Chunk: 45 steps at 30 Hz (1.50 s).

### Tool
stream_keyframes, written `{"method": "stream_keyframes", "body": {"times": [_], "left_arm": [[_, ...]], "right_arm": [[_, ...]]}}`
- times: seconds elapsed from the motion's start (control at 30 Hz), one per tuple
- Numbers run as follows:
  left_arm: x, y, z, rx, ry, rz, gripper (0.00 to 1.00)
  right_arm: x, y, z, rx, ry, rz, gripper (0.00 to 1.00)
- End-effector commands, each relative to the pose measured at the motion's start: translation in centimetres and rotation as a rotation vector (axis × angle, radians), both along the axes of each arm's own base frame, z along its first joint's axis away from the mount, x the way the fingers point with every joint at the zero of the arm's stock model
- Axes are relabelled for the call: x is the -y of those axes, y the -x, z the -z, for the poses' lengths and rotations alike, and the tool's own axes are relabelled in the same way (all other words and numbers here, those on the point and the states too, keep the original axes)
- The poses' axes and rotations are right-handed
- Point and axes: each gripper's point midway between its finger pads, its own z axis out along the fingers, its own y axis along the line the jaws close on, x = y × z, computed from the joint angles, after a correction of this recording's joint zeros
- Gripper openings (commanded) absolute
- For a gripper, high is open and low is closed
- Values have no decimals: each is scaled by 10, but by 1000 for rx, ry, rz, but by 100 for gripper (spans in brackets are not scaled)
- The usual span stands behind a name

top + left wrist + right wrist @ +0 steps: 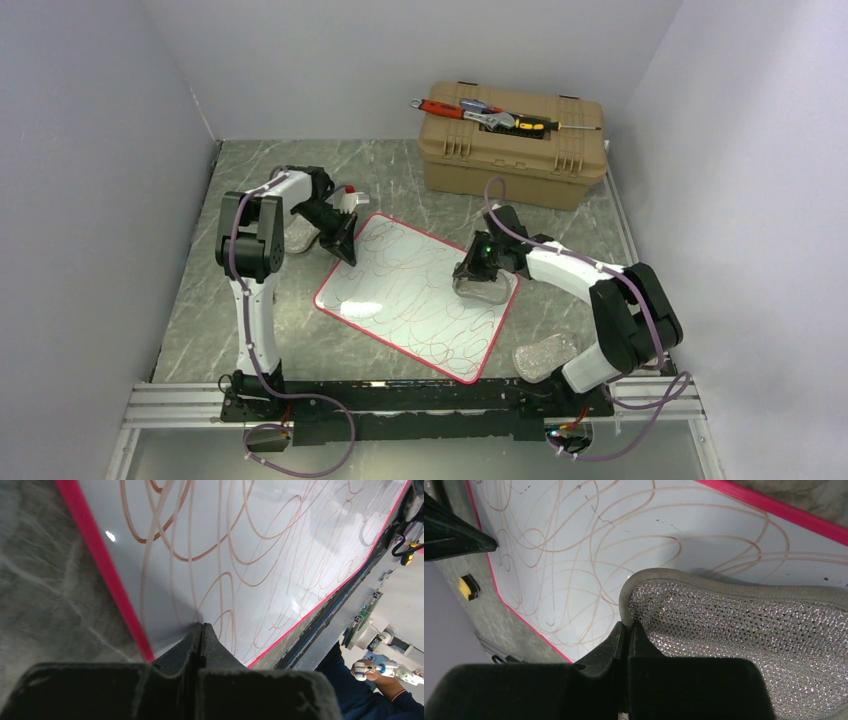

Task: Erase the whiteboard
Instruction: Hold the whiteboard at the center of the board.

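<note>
The whiteboard [400, 300] lies flat mid-table, white with a red rim and covered in thin brown scribbles. My left gripper [346, 247] is shut and empty, its tips resting on the board just inside the far-left rim, as the left wrist view shows [201, 626]. My right gripper [478, 268] is shut on the edge of a silver mesh sponge [487, 289] that lies on the board's right part. In the right wrist view the sponge [749, 635] rests flat on the scribbled board [574, 540], with the gripper [629, 623] pinching its rim.
A tan toolbox [515, 150] with hand tools on its lid stands at the back right. A second mesh sponge [545, 355] lies by the right arm's base, and another [300, 237] lies behind the left gripper. Grey walls close in both sides.
</note>
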Motion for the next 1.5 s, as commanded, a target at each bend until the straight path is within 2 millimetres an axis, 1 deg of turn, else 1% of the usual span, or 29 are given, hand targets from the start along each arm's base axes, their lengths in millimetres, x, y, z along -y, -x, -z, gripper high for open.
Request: {"method": "stream_keyframes", "body": {"times": [0.0, 0.03, 0.07, 0.13, 0.2, 0.27, 0.3, 0.33, 0.37, 0.4, 0.47, 0.5, 0.6, 0.67, 0.8, 0.83, 0.93, 1.03, 1.13, 1.17, 1.27, 1.33, 1.37, 1.43, 1.47], "left_arm": [[-23, -9, 32, 72, -169, 33, 3], [-24, -9, 33, 69, -174, 29, 3], [-24, -9, 34, 64, -176, 29, 3], [-23, -8, 33, 60, -171, 27, 4], [-22, -8, 30, 63, -161, 27, 4], [-20, -9, 25, 64, -150, 30, 4], [-20, -10, 21, 70, -143, 28, 4], [-19, -12, 17, 76, -137, 26, 4], [-19, -13, 13, 81, -130, 23, 4], [-19, -14, 10, 86, -127, 20, 3], [-20, -18, 4, 96, -123, 16, 3], [-21, -19, 2, 97, -122, 12, 3], [-28, -23, 0, 95, -124, -5, 4], [-32, -25, 0, 96, -127, -17, 4], [-38, -28, 1, 114, -148, -30, 3], [-38, -29, 1, 119, -152, -31, 3], [-38, -31, 4, 121, -154, -30, 3], [-40, -31, 12, 108, -165, -27, 3], [-41, -30, 21, 98, -172, -23, 3], [-41, -29, 23, 93, -174, -20, 3], [-39, -27, 26, 83, -169, -7, 3], [-38, -26, 27, 90, -176, 8, 3], [-37, -27, 27, 94, -178, 14, 3], [-36, -30, 24, 106, -178, 13, 3], [-36, -32, 23, 112, -179, 13, 3]], "right_arm": [[-7, -3, -11, 16, -27, -57, 0], [-6, -3, -10, 8, -8, -63, 1], [-4, -4, -11, 8, 10, -65, 13], [3, -3, -13, -3, 58, -64, 41], [15, -4, -14, -10, 136, -46, 64], [24, -5, -18, -4, 225, -33, 81], [26, -6, -22, 3, 270, -29, 91], [26, -8, -25, 23, 309, -31, 98], [25, -9, -27, 38, 358, -34, 99], [18, -5, -28, 48, 404, -58, 100], [11, -4, -30, 68, 517, -88, 100], [8, -3, -26, 63, 559, -108, 100], [3, -2, -15, 44, 641, -133, 100], [5, 0, -8, 23, 685, -135, 98], [8, 3, -2, 14, 733, -143, 86], [9, 5, 2, 4, 743, -145, 83], [6, 7, 16, -18, 720, -169, 74], [-1, 11, 30, -63, 647, -182, 55], [1, 11, 36, -106, 547, -161, 17], [4, 11, 36, -120, 514, -149, 1], [15, 9, 26, -119, 415, -109, 0], [26, 9, 21, -109, 382, -78, 0], [28, 11, 19, -109, 353, -70, 0], [27, 14, 18, -95, 275, -66, 0], [28, 17, 20, -100, 251, -62, 0]]}}
